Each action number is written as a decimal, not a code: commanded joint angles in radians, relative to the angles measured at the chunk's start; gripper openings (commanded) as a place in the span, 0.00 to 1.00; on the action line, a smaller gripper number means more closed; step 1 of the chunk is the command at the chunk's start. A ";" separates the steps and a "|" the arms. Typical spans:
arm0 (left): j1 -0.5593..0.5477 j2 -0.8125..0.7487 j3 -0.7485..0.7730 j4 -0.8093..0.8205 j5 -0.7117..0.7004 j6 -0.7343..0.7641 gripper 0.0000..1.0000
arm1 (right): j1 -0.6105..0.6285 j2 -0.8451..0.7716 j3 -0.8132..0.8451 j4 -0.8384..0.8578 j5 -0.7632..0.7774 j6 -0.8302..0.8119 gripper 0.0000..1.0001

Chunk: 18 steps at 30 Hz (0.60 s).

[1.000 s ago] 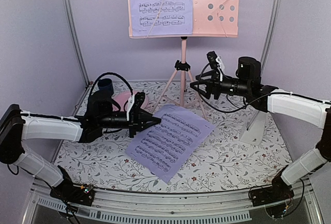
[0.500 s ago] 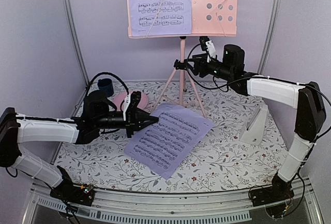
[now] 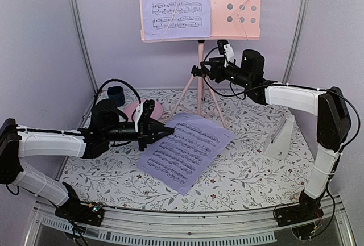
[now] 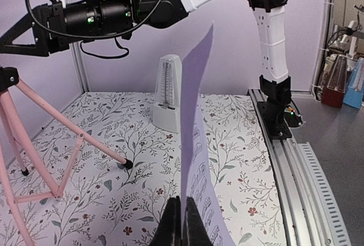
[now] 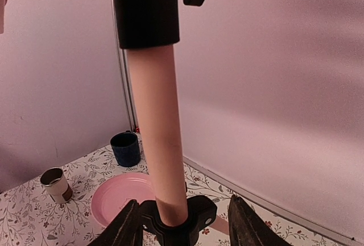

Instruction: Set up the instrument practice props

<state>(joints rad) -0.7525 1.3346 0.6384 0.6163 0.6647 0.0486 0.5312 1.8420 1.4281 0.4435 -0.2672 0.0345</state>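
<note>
The pink music stand point(image 3: 236, 7) stands at the back, with one sheet music page point(image 3: 176, 4) on its desk. A second page point(image 3: 190, 152) is held up above the table. My left gripper point(image 3: 169, 132) is shut on its left edge, and in the left wrist view point(image 4: 183, 226) the page point(image 4: 196, 115) rises edge-on from the closed jaws. My right gripper point(image 3: 208, 70) is open at the stand's pole. In the right wrist view point(image 5: 185, 223) its fingers straddle the pole point(image 5: 156, 132) and the black joint point(image 5: 179, 220). The white metronome point(image 3: 280, 138) stands at the right and also shows in the left wrist view point(image 4: 169, 92).
A round pink plate point(image 3: 136, 108) and a dark blue cup point(image 3: 116, 94) sit at the back left. The right wrist view shows the plate point(image 5: 116, 197), the cup point(image 5: 126, 148) and a small can point(image 5: 55, 183). Tripod legs point(image 4: 62, 126) spread over the floral cloth.
My right arm has swung up and left from above the table to the stand's pole, fingers now on either side of it. My left gripper keeps hold of the page, barely moved.
</note>
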 commanded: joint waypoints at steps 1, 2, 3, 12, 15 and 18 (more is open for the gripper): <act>-0.002 -0.017 -0.002 0.017 -0.006 0.005 0.00 | 0.001 0.054 0.054 0.045 -0.001 0.016 0.51; -0.001 -0.018 -0.002 0.017 -0.007 0.005 0.00 | 0.001 0.063 0.061 0.047 -0.003 0.021 0.51; -0.001 -0.018 -0.002 0.017 -0.008 0.004 0.00 | 0.001 0.071 0.067 0.048 -0.005 0.026 0.50; -0.001 -0.018 -0.002 0.017 -0.008 0.003 0.00 | 0.001 0.114 0.118 0.049 -0.016 0.042 0.47; -0.002 -0.020 0.007 0.012 -0.002 -0.001 0.00 | 0.002 0.133 0.139 0.049 -0.024 0.041 0.43; -0.003 -0.035 0.014 -0.006 0.000 -0.003 0.00 | 0.001 0.152 0.156 0.040 -0.029 0.038 0.40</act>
<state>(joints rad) -0.7525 1.3342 0.6388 0.6151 0.6643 0.0483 0.5339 1.9568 1.5391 0.4652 -0.2951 0.0647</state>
